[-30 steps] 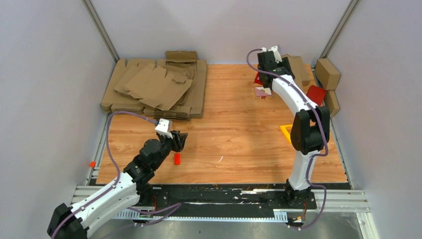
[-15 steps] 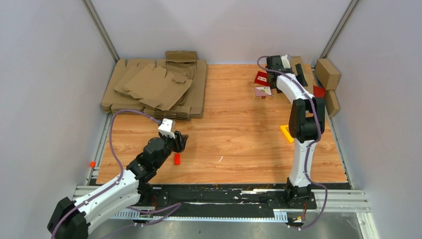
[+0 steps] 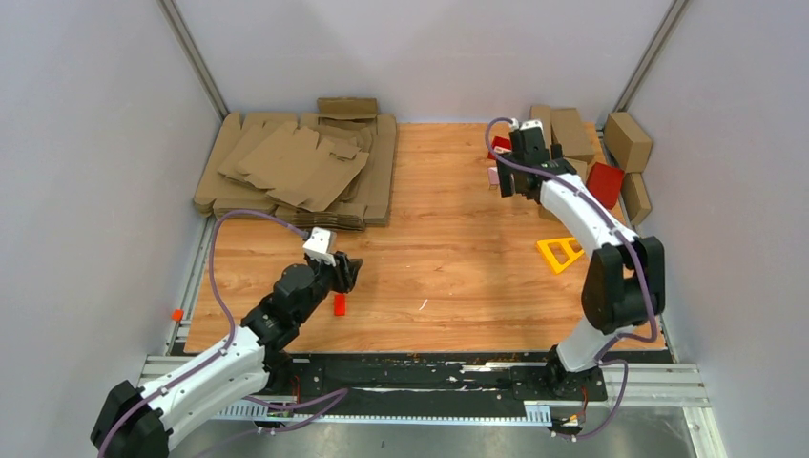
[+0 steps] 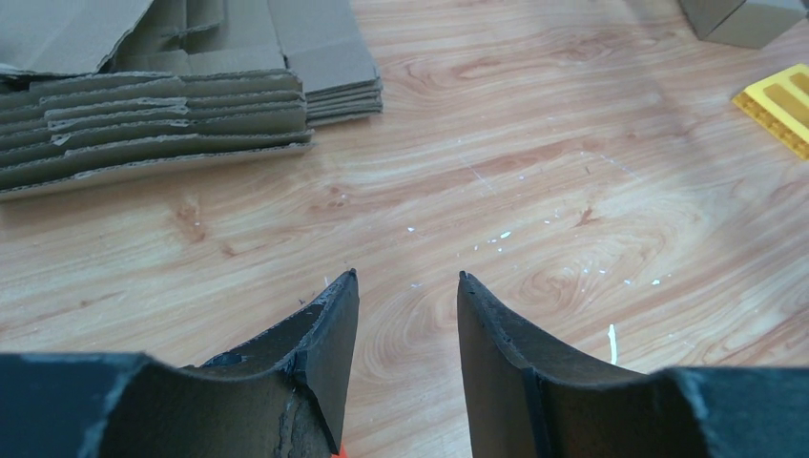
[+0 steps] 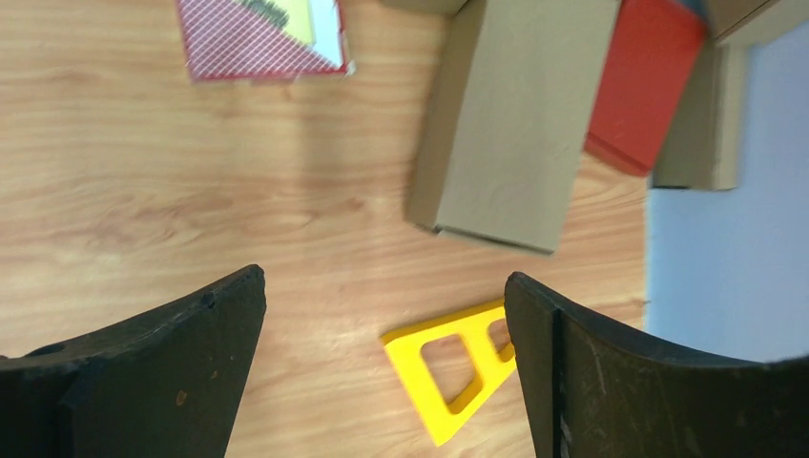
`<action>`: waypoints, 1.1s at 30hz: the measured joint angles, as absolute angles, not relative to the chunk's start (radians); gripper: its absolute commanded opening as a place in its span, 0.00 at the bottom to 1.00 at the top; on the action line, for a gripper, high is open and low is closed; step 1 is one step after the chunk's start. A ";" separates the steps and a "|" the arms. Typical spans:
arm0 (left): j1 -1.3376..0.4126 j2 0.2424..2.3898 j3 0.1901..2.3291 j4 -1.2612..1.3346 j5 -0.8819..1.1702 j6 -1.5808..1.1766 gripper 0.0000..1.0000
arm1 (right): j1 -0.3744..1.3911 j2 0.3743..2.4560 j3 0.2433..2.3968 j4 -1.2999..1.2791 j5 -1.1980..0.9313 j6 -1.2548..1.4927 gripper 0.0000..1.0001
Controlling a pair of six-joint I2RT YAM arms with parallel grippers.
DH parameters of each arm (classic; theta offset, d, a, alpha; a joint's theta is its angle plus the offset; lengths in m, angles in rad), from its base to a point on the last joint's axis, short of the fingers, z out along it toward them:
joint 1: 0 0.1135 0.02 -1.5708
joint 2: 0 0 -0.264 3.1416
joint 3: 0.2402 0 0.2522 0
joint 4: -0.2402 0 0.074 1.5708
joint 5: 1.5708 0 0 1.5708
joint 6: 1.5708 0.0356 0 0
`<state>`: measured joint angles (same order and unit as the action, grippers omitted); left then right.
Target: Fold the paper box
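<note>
Flat brown paper box sheets lie in a stack (image 3: 296, 172) at the back left, whose edge (image 4: 153, 124) shows in the left wrist view. Folded brown cartons (image 3: 572, 134) stand at the back right. One carton (image 5: 510, 124) lies on the wood ahead of my right gripper (image 5: 383, 275), which is open wide and empty. In the top view the right gripper (image 3: 513, 183) hovers just left of those cartons. My left gripper (image 4: 407, 275) is open with nothing between its fingers, low over bare wood (image 3: 351, 270), a short way in front of the stack.
A yellow triangular frame (image 3: 560, 254) lies at the right, also seen as the yellow frame (image 5: 453, 367) between my right fingers. A red box (image 3: 605, 181) sits among the cartons. A red patterned card (image 5: 258, 38) lies nearby. A small red piece (image 3: 339, 304) rests by the left gripper.
My right gripper has opened wide and has moved a little toward the near side, still by the back-right cartons. The left arm has barely moved.
</note>
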<state>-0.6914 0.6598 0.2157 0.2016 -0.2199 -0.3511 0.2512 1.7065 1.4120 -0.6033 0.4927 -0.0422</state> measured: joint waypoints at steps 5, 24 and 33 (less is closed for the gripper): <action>-0.691 0.631 0.216 0.204 -0.214 -0.353 0.51 | 0.237 1.581 1.253 -0.542 0.349 0.037 0.84; -0.691 0.561 0.132 0.243 -0.239 -0.332 1.00 | 0.239 1.097 0.628 -0.183 -0.001 0.188 1.00; -0.691 0.704 0.113 0.365 -0.273 -0.321 1.00 | 0.239 1.009 0.578 -0.009 0.086 0.338 1.00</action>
<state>-0.6914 0.7036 0.1127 0.3653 -0.2726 -0.3206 0.2390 1.0092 0.5781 -0.0093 0.0864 0.3382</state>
